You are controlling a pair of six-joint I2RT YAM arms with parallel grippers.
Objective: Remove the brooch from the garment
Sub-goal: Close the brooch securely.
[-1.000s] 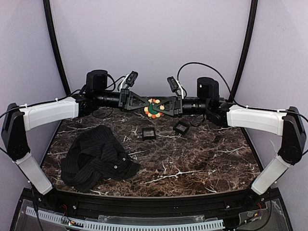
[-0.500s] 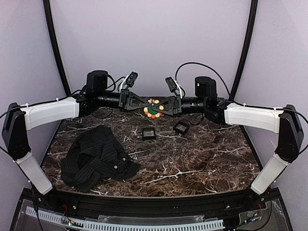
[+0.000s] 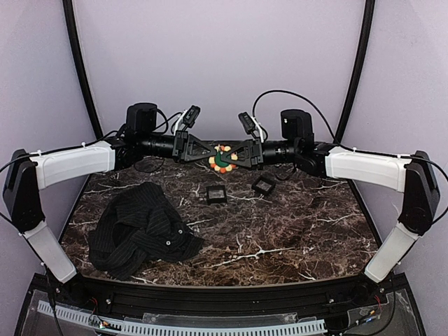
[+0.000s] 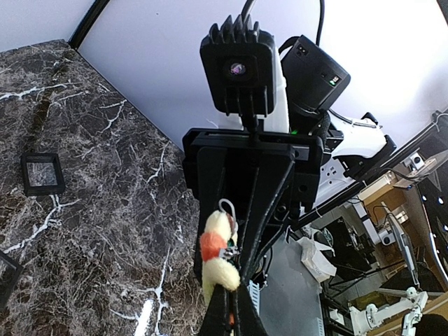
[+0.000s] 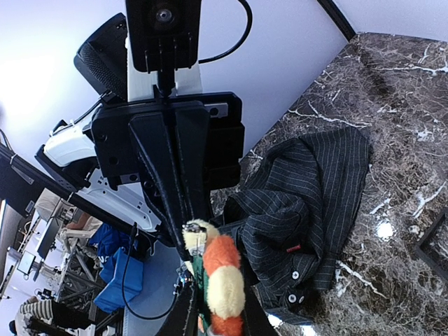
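The brooch (image 3: 222,159), orange and cream petals with green, hangs in the air above the back middle of the table, between both grippers' tips. My left gripper (image 3: 214,156) is shut on it from the left. My right gripper (image 3: 232,158) is shut on it from the right. In the left wrist view the brooch (image 4: 218,255) sticks up from my left gripper (image 4: 233,301). In the right wrist view it (image 5: 225,278) sits in my right gripper (image 5: 215,311). The black pinstriped garment (image 3: 143,231) lies crumpled at the front left, apart from the brooch, and shows in the right wrist view (image 5: 315,203).
Two small black square boxes stand on the marble table behind the middle, one (image 3: 216,194) to the left and one (image 3: 263,185) to the right. One box (image 4: 42,173) shows in the left wrist view. Both arms stretch across the back of the table.
My right arm has shifted slightly to the left, towards the left gripper. The brooch stays held between the two grippers. The garment has not moved.
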